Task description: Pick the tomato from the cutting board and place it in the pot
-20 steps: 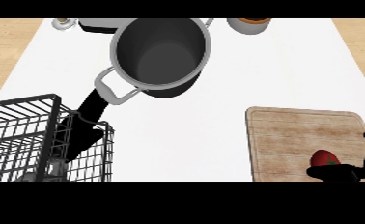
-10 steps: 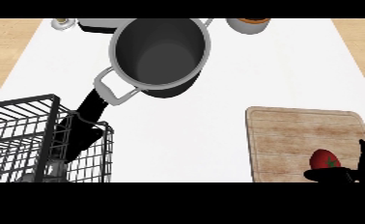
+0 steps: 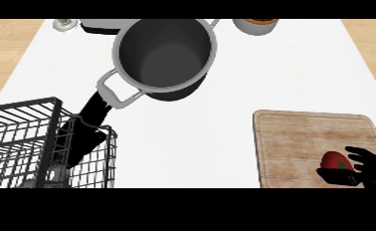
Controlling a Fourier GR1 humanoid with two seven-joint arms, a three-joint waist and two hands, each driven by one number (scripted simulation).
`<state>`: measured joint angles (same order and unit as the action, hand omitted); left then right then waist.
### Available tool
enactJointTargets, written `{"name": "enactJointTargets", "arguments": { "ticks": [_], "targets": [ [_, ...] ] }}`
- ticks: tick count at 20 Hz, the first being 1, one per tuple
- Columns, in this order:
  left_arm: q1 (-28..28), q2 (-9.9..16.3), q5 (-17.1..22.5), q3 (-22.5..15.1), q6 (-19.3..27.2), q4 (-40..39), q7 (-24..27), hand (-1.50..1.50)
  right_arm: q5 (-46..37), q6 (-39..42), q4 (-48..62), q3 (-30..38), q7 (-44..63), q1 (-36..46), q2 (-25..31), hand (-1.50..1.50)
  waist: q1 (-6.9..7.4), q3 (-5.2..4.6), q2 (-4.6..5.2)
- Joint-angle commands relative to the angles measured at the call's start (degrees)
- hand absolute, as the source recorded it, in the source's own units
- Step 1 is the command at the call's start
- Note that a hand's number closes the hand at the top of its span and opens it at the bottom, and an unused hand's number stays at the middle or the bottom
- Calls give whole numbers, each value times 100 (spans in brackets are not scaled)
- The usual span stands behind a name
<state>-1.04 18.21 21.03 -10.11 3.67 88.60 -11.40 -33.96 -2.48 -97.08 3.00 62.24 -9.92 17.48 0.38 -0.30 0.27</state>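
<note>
A red tomato point(image 3: 335, 160) lies on the wooden cutting board point(image 3: 301, 140) at the lower right. My right hand point(image 3: 343, 177) comes in from the lower right corner, its thumb under the tomato and its fingers point(image 3: 361, 158) curled against the tomato's right side. The grey pot point(image 3: 164, 56) stands open at the top middle, one handle pointing to the lower left. My left hand point(image 3: 86, 130) shows as a black shape at the left, partly behind the wire basket, fingers straight and pointing up toward that handle.
A black wire basket point(image 3: 44, 145) fills the lower left corner. Along the far edge stand a small bowl point(image 3: 255, 25) at the right, a dark pan point(image 3: 99, 25) and a small cup point(image 3: 64, 24) at the left.
My right hand has come up from the lower edge and brought its thumb and fingers to the tomato. The tomato, the pot and my left hand have stayed in place.
</note>
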Motion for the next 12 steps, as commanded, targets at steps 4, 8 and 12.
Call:
{"name": "enactJointTargets", "arguments": {
  "ticks": [4,8,12],
  "targets": [
    [-166,-234,76,-373,-349,487,-271,0,-193,-284,301,-103,-241,187,-342,150,-30,33,-31],
    [-97,-457,-138,-486,-229,323,-175,0,-580,-405,505,-198,-443,112,-366,150,-42,32,-29],
    [-282,-271,-33,-351,-428,263,-244,0,-1577,-250,-153,-1838,229,396,-1260,150,46,13,-35]
  ]
}}
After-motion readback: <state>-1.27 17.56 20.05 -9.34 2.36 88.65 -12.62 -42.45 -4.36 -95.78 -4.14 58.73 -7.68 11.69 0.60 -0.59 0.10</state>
